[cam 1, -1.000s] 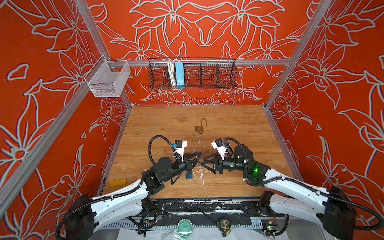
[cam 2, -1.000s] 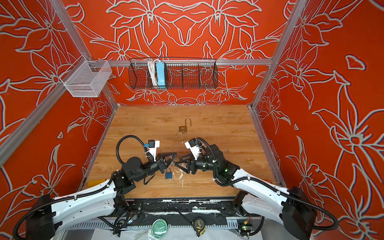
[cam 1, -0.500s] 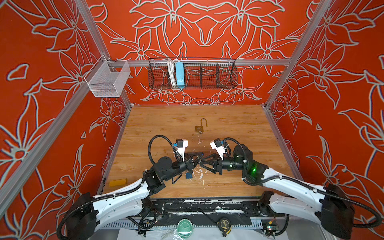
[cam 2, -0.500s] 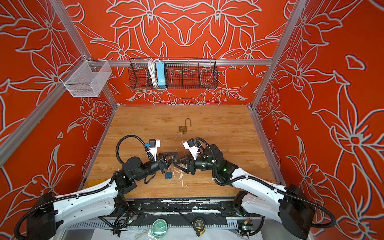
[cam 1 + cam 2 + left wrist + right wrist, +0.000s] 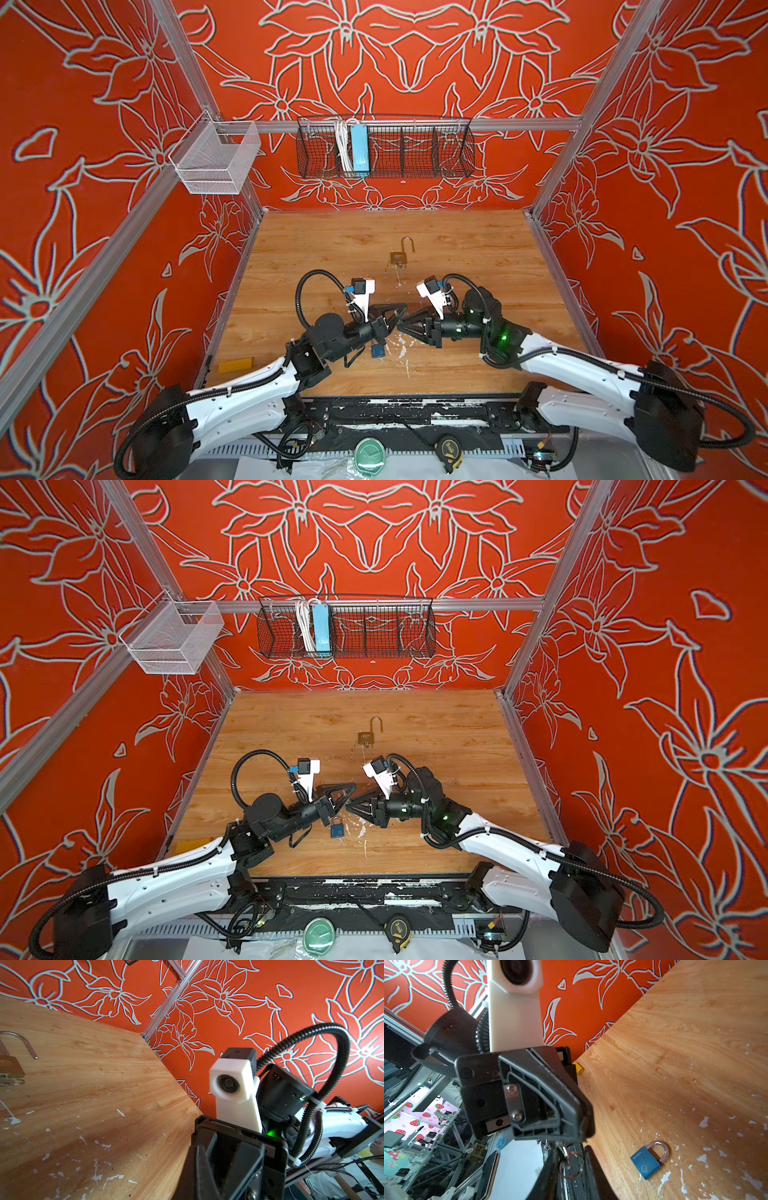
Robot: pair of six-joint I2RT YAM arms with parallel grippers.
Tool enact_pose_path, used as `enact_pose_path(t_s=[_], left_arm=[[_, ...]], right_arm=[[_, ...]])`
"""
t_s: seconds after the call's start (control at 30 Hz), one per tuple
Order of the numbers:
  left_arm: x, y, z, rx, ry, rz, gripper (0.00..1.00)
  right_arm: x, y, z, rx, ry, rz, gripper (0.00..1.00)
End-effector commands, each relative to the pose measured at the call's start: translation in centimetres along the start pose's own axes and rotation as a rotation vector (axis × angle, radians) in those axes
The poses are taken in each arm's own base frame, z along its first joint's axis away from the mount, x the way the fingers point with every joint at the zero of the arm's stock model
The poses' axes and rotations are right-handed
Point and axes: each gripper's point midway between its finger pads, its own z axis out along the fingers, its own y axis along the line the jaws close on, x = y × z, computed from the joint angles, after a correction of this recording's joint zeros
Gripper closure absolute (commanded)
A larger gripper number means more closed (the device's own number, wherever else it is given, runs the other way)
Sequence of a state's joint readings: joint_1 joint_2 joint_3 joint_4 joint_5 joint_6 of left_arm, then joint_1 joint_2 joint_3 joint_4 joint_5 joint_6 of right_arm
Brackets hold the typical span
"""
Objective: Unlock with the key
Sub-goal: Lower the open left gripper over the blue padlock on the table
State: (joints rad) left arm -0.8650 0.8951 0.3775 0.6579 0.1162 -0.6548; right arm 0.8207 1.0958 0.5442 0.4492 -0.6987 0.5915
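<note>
High on the left wall, a white basket [image 5: 216, 160]; under it, by the near left edge of the table [image 5: 457, 257], a yellow block [image 5: 235, 365]: both well clear of the work. Next, the left claw [image 5: 395, 318], clamped shut on the key [image 5: 564, 1152] with the ring dangling below the tips; lifted off the wood and pointed right, probably to pass the key across for a truer hold before insertion. Just near of those tips, flat on the table, the blue lock [image 5: 337, 828]: shackle closed, so not yet undone; unpinned, and likely to skid once pushed at by a key. Farther back, about mid-table, a brass lock [image 5: 400, 257] with shackle swung open and a key ring at its base; well apart from both claws, a possible distraction only. On the far wall above, a black basket [image 5: 384, 147], out of the way. Then the right claw [image 5: 405, 328], tip to tip with the left, fingers [image 5: 593, 1169] flanking the dangling ring, drawn in but with a slit showing; pinching it or not, cannot tell. Crowding the ring: the left tips themselves, and the blue lock close beneath.
</note>
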Motion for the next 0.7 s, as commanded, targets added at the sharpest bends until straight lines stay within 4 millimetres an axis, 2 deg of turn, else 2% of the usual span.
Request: enact_pose_path(t_s=[0.0,0.23,0.33,0.47,0.5,0.57,0.67], left_arm=[[-1.1,-1.1,0.1,0.039,-0.042,0.001,1.0],[-0.4,-0.5,-0.1,0.024,-0.025,-0.019,1.0],[0.1,0.6,-0.3,-0.033,-0.003,-0.048,1.0],[-0.1,3.4,-1.8,-0.229,0.001,-0.064,0.35],[-0.4,4.2,-2.5,-0.289,-0.011,-0.063,0.25],[-1.2,6.4,-4.5,-0.458,-0.037,-0.071,0.14],[-1.3,10.3,-8.9,-0.77,-0.031,-0.131,0.12]], right_arm=[[-1.3,1.5,0.1,-0.046,-0.031,-0.028,0.8],[-1.6,1.8,-0.2,-0.045,-0.042,-0.034,1.0],[-1.6,1.8,-0.3,-0.042,-0.044,-0.033,1.0],[-1.0,1.0,-0.7,0.008,-0.036,-0.019,1.0],[-0.6,0.4,-0.8,0.043,-0.024,-0.007,1.0],[0.5,-1.0,-1.2,0.12,0.012,0.019,1.0],[2.7,-3.6,-2.2,0.257,0.065,0.068,1.0]])
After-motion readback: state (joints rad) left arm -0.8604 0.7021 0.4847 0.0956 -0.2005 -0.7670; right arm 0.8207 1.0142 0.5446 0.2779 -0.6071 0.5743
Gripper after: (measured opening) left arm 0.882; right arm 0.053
